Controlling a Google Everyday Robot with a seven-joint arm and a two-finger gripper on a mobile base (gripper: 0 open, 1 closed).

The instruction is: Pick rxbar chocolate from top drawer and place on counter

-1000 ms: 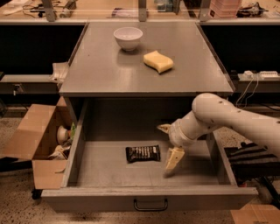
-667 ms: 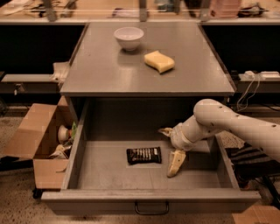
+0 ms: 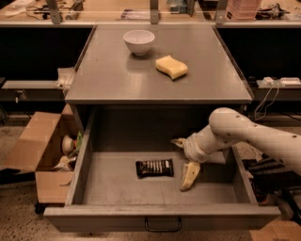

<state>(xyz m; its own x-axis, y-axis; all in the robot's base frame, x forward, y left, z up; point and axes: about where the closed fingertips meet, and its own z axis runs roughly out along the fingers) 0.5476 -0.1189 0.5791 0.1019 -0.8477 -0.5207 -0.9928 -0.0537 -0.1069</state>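
The rxbar chocolate [image 3: 154, 168] lies flat on the floor of the open top drawer [image 3: 162, 217], near its middle. My gripper [image 3: 183, 159] is inside the drawer just right of the bar, its two pale fingers spread wide, one at the back [image 3: 178, 141] and one toward the front [image 3: 189, 175]. It is open and holds nothing. It does not touch the bar. The grey metal counter [image 3: 113, 80] lies above and behind the drawer.
A white bowl [image 3: 138, 41] and a yellow sponge [image 3: 171, 67] sit on the counter. A brown cardboard box [image 3: 41, 146] with clutter stands on the floor left of the drawer. A cluttered wooden bench [image 3: 141, 12] runs along the back. Cables hang at the right.
My gripper and arm have shifted slightly lower and toward the drawer's front, staying right of the bar. The bar has not moved.
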